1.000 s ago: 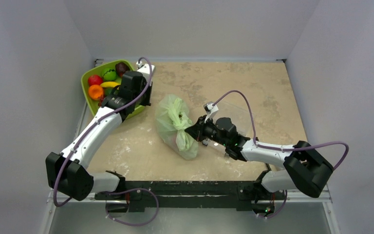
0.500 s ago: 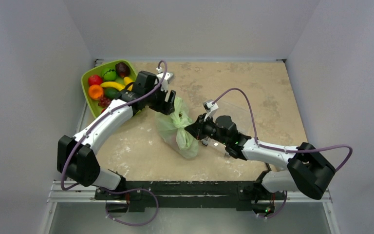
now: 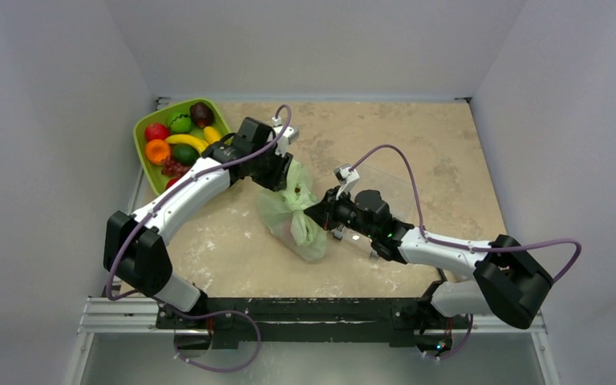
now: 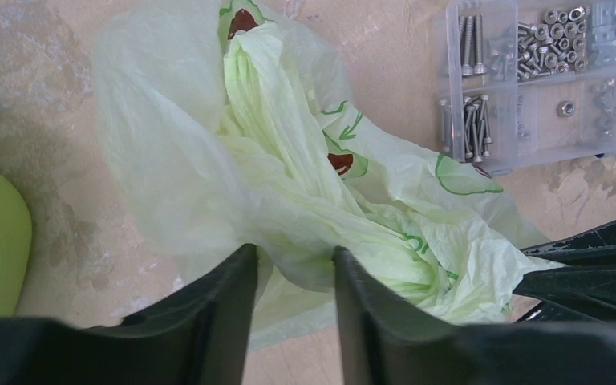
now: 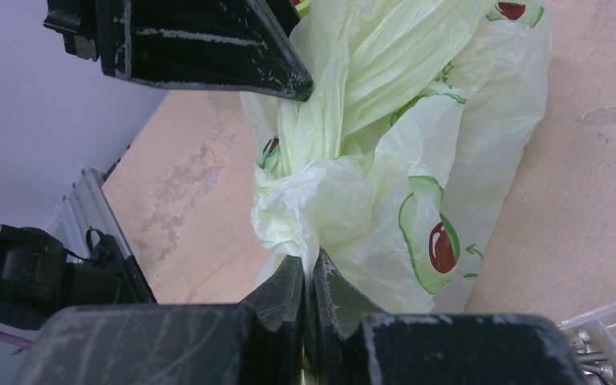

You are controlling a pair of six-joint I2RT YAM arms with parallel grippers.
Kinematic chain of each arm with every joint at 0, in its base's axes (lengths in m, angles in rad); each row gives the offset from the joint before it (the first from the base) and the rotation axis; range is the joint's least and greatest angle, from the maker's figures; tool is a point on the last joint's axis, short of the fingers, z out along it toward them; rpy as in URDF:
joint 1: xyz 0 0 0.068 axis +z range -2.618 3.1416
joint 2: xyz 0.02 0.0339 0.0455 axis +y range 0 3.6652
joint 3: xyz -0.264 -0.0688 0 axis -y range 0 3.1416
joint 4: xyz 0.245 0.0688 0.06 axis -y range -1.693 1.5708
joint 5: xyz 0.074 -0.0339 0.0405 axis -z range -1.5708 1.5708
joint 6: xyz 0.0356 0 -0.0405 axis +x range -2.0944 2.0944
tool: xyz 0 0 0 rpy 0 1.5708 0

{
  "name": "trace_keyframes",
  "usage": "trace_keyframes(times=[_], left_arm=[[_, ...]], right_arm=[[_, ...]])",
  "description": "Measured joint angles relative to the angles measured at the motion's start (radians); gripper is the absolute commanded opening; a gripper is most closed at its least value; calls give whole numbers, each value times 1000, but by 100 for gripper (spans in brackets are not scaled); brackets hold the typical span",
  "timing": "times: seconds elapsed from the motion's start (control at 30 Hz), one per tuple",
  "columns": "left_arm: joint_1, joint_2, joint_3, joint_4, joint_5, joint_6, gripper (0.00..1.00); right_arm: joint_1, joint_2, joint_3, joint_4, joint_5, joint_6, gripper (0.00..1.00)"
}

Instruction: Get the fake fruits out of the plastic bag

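The thin, translucent pale green plastic bag (image 3: 290, 218) lay on the beige table (image 3: 417, 144), pinched shut-jawed by the right gripper (image 5: 309, 261), seemingly anchoring it, while the left gripper (image 4: 293, 253), jaws apart, straddled a fold; fake fruits stayed hidden inside.

On table (image 3: 417, 136), plastic bag (image 3: 285, 216) is lying at ctr; bowl (image 3: 143, 160) is sitting behind-left of it; screw box (image 4: 537, 80) prob. lying just right of it; left gripper (image 4: 293, 257) is hanging at bag's rear, right gripper (image 5: 311, 269) at its right.

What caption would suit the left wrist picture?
Open left gripper straddles a fold of the avocado-print bag, screw box beyond.
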Motion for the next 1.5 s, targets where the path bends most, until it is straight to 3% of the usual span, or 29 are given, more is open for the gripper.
trace_keyframes(times=[0.13,0.33,0.53,0.8,1.13,1.3,1.4,1.5], left_arm=[[0,6,11,-13,-3,11,0],[-1,-8,6,-10,-70,25,0],[11,-140,-73,47,-208,23,0],[116,-248,-131,113,-241,-26,0],[120,-214,-131,127,-177,-29,0],[120,-206,-131,128,-157,-29,0],[120,-201,-131,127,-151,-29,0],[120,-199,-131,127,-148,-29,0]], right_arm=[[0,0,0,-1,0,0,3],[0,0,0,-2,7,0,3],[-1,-16,-18,29,7,23,4],[-34,-4,-88,98,2,86,6],[-18,-4,86,-146,61,-18,37],[94,-3,238,-315,179,-136,51],[158,11,344,-395,244,-199,64],[203,59,459,-452,326,-259,68]])
